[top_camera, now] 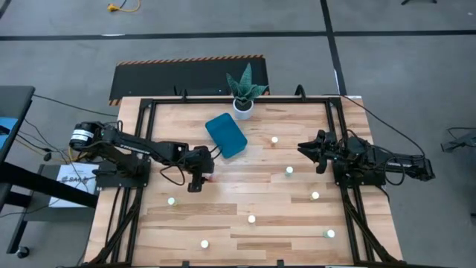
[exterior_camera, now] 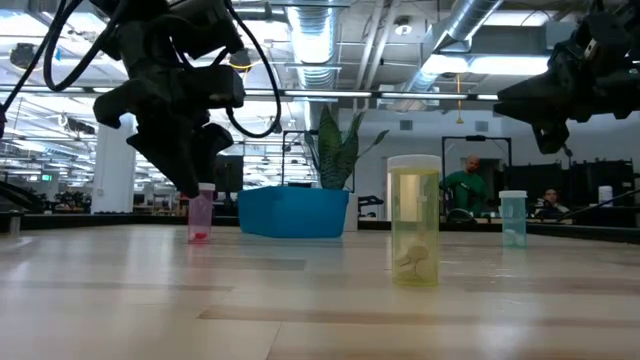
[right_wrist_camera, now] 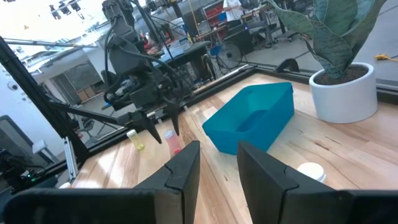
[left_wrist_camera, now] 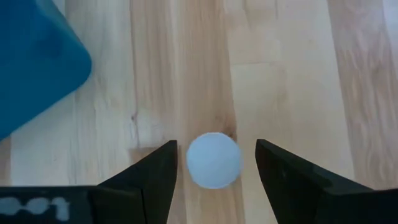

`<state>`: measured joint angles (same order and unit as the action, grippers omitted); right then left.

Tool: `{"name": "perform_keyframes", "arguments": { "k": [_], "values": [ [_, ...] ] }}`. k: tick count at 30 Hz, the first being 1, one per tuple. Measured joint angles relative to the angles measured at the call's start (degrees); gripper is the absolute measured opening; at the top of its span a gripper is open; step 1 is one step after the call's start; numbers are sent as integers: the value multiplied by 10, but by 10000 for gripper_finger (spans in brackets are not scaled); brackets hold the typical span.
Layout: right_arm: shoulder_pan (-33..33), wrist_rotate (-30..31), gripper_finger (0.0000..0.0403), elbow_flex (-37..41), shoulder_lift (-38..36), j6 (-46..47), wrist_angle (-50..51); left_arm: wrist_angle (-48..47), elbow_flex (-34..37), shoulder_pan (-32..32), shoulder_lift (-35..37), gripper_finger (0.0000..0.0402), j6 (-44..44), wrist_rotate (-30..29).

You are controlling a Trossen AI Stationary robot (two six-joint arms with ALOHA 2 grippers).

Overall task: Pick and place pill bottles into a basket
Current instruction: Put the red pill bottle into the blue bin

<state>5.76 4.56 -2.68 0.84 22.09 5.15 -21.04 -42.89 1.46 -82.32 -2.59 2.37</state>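
Wooden table carries scattered pill bottles, all upright, long axis vertical. Pink-tinted bottle stands just beside blue basket, between spread fingers of left gripper; fingers not touching it, released. Bottle body hidden in left wrist view; only white cap shows. Right gripper waits at right edge, narrow gap, holding nothing. Potted plant behind basket.
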Motion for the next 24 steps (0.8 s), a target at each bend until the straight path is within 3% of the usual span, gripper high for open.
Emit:
{"name": "perform_keyframes", "arguments": {
  "k": [4, 14, 24],
  "values": [
    [0, 0, 100, 0, 0, 0, 0, 0, 0, -4, 0, 189, -4, -6],
    [0, 0, 100, 0, 0, 0, 0, 0, 0, -4, 0, 101, 18, -13],
    [0, 0, 100, 0, 0, 0, 0, -54, -81, -63, 26, 113, 77, -14]
  ]
}}
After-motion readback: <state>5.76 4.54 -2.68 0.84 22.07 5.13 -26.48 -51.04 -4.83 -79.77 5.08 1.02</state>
